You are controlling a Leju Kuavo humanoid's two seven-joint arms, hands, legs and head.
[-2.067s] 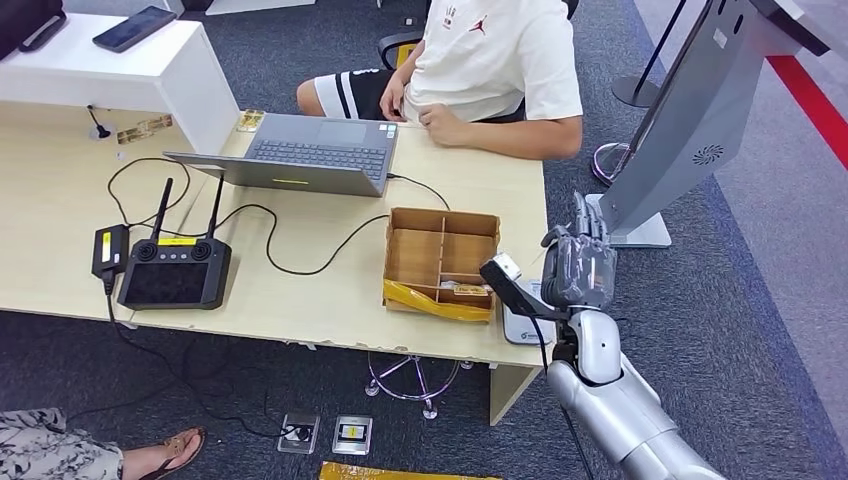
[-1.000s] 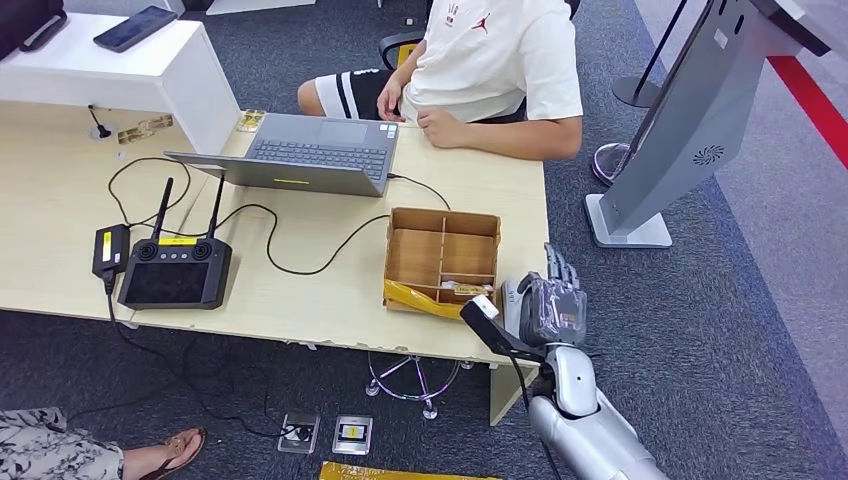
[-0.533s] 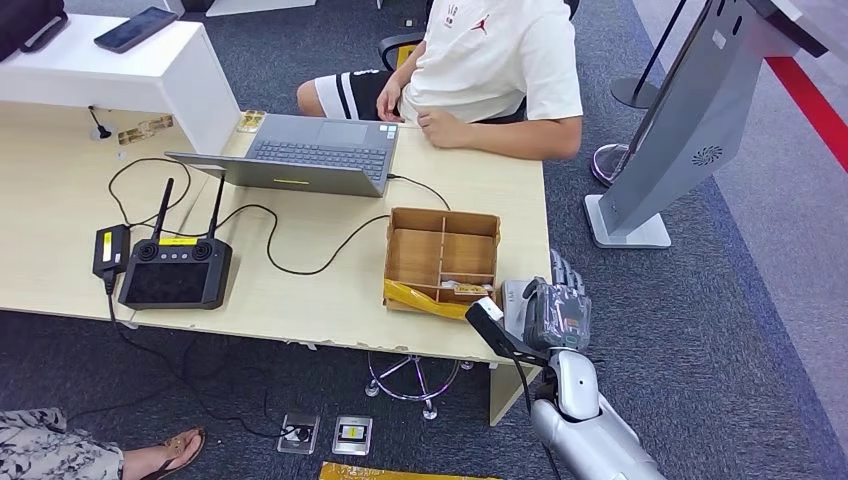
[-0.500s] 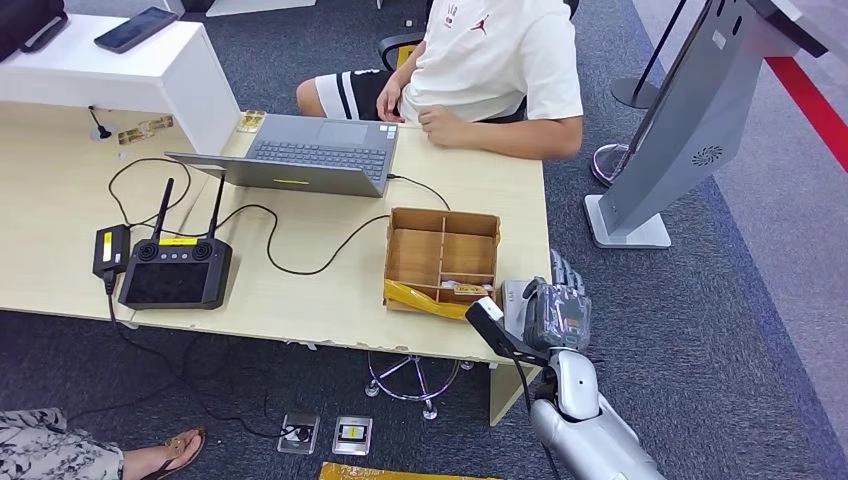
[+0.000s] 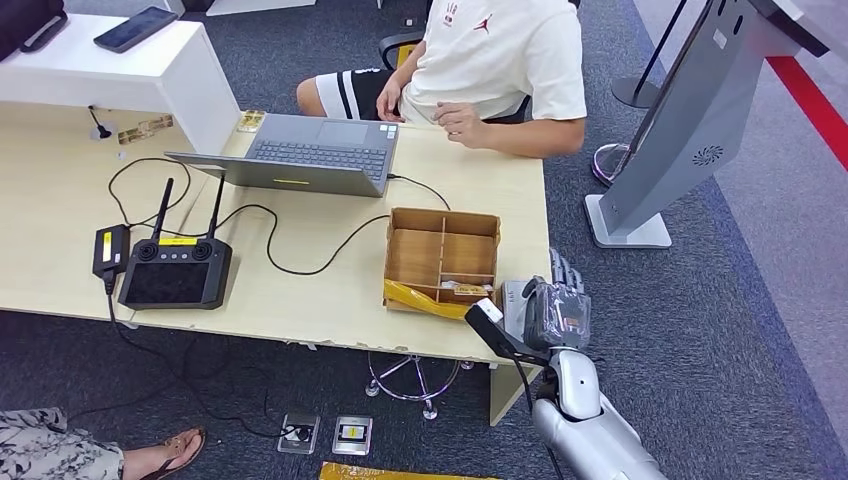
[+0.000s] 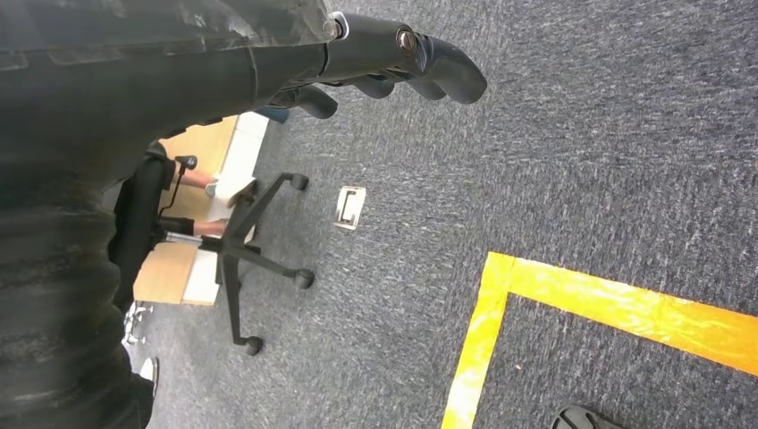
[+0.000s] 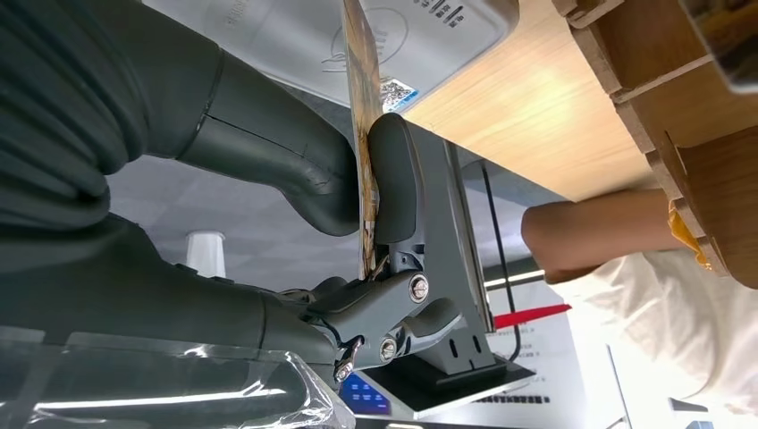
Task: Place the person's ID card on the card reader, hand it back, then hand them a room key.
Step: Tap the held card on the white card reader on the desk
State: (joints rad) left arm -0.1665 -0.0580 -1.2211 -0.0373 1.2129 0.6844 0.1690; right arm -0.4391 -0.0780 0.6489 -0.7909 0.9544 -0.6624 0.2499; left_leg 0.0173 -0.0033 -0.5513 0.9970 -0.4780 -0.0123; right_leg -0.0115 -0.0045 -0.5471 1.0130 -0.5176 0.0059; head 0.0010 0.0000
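Right hand (image 7: 357, 192): you see it pinch the card (image 7: 361, 116), edge-on over the reader (image 7: 295, 36)
Left hand (image 6: 393, 63): fingers curled, holding nothing

Right arm (image 5: 590, 430): smooth silver shell, rounded forearm segments, dark cable running along its inner side up to a black wrist camera bracket with a white tip (image 5: 487, 312). Right hand (image 5: 556, 305): grey ribbed back cover with a small orange marking, darker fingers; in the right wrist view, thick grey thumb (image 7: 268, 156), metal linkage with silver screws, clear plastic wrap. Left hand (image 6: 393, 63): glossy black fingers, silver screw heads
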